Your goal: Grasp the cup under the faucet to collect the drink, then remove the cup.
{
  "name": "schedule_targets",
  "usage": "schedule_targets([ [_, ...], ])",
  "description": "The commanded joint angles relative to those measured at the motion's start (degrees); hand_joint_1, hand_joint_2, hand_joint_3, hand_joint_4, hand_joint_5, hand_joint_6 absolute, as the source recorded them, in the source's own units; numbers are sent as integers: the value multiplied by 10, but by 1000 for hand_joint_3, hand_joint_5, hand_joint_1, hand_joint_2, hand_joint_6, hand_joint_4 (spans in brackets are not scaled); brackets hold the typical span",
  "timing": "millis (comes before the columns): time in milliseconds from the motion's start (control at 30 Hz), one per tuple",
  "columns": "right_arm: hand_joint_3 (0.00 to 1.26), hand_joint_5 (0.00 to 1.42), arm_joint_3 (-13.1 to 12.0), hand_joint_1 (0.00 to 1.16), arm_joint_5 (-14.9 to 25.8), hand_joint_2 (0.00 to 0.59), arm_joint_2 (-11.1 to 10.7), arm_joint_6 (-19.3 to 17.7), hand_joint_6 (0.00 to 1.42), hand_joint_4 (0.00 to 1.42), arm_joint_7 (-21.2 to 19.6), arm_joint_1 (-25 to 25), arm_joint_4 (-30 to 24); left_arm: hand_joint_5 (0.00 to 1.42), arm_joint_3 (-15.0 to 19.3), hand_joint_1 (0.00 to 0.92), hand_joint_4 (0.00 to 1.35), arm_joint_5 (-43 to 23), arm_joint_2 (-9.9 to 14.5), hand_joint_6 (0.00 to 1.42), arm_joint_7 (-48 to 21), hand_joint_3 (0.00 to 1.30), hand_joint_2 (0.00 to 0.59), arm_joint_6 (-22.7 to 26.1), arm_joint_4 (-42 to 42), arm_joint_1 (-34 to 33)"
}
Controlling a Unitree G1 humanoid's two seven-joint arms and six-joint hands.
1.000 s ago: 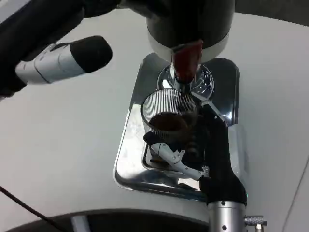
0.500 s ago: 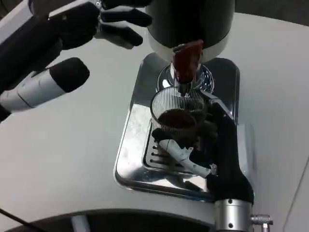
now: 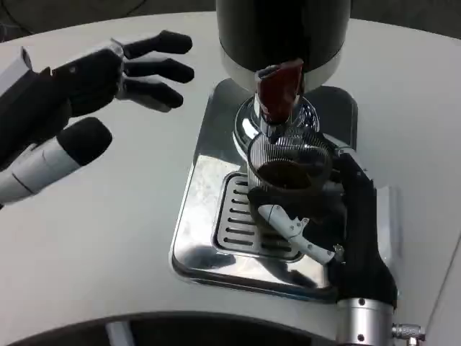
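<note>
Gripping the ribbed clear glass cup (image 3: 289,167) from the lower right of the frame, the right hand (image 3: 324,209) has its black and white fingers (image 3: 288,225) wrapped round the cup's lower wall — the hand is closed on the cup and nothing else. The cup stands upright, right of centre, its mouth directly beneath the red-handled chrome faucet (image 3: 277,97) of the black and silver cylindrical drink dispenser (image 3: 282,32). Dark liquid shows inside the cup. Whether its base rests on the polished steel drip tray (image 3: 205,216) or hangs just above the slotted grille cannot be told, since the fingers hide it.

Relation governing the next move: the cup's long axis is vertical and sits between the faucet above and the tray below, with the right forearm (image 3: 364,288) running away toward the bottom right. In my judgement the free path out is toward the lower edge of the frame, along that forearm's line — the dispenser body blocks the upper side.

The left hand (image 3: 119,72) is in the upper left, fingers spread apart and holding nothing, well apart from the cup and poised over the white worktop (image 3: 94,238). The right hand is plainly the nearer and is the one engaged.

Risk noted: tilting the cup on withdrawal would spill the drink.
</note>
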Motion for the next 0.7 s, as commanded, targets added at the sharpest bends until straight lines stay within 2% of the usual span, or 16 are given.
schedule_targets([
  [33, 709, 1056, -7, 850, 3, 208, 9, -22, 813, 849, 2, 13, -27, 358, 8, 0, 269, -1, -6, 354, 9, 220, 78, -6, -14, 33],
  [700, 761, 1131, -31, 853, 7, 199, 2, -30, 938, 900, 36, 53, -80, 359, 8, 0, 279, 17, -14, 358, 24, 230, 79, -12, -17, 87],
])
